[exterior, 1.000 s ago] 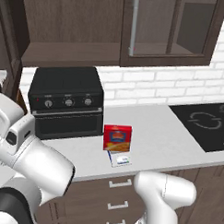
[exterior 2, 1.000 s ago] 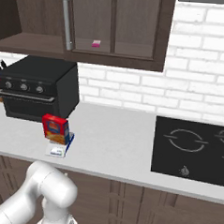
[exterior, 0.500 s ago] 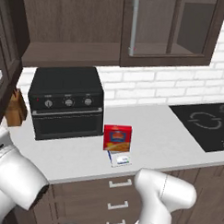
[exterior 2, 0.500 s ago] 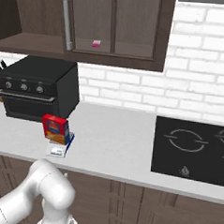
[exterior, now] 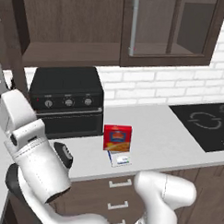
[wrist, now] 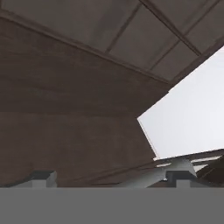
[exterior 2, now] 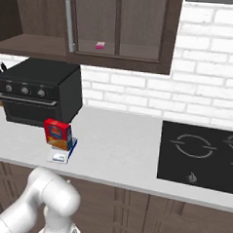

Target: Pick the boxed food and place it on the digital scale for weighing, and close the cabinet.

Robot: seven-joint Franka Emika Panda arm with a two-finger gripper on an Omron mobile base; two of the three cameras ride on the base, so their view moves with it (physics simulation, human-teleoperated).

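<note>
While the gripper (wrist: 109, 177) stands with jaws wide apart and nothing between them, facing a dark wood panel of the cabinet (exterior: 172, 38), the boxed food (exterior: 117, 137) sits upright on the digital scale (exterior: 119, 158) on the grey counter (exterior: 163, 134), at about four o'clock from the black oven (exterior: 66, 100).

Boxed food (exterior: 117, 137), red front, upright on digital scale (exterior: 119, 158), white, flat on desk. Cabinet (exterior: 136, 29) dark brown, left door open.
</note>
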